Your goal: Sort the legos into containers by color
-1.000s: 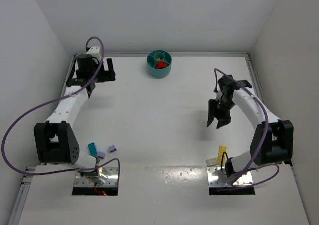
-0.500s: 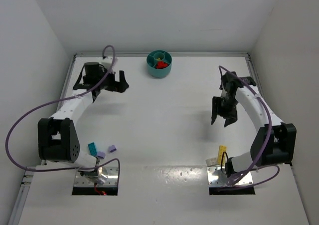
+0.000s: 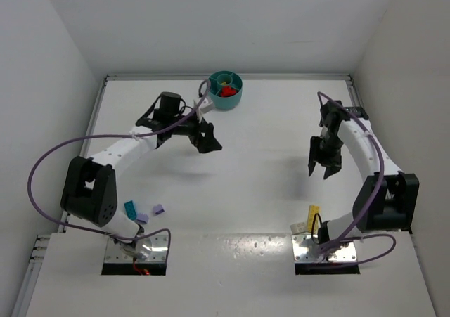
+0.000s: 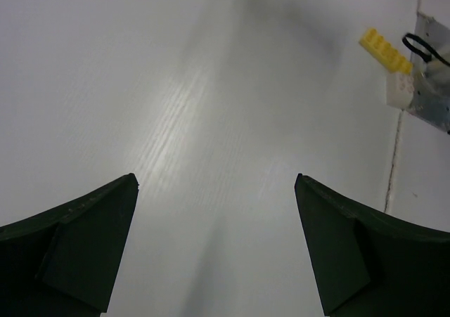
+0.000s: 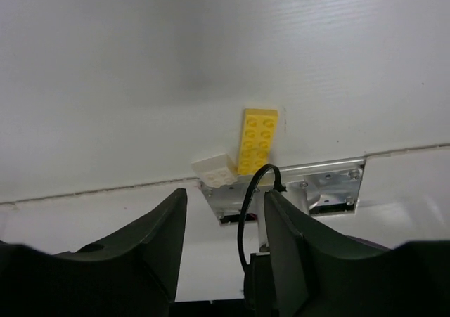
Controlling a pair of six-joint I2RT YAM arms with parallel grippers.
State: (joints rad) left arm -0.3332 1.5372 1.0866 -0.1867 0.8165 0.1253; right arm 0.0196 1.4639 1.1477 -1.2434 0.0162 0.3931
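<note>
The yellow lego (image 5: 258, 140) is found beside the right arm's mount plate (image 5: 320, 180), long axis running near-to-far, nearward of the right gripper (image 3: 318, 174), which is held parted and empty; the left gripper (image 4: 215, 182), also spread and empty, is set farther off

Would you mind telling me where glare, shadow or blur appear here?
Top external view: glare on the near table, soft shadows under the left pincer and right pincer. Left wrist view: bright sheen mid-frame, grey shadow at top, fingers dark. Right wrist view: yellow lego crisp, fingers dark and soft-edged.
</note>
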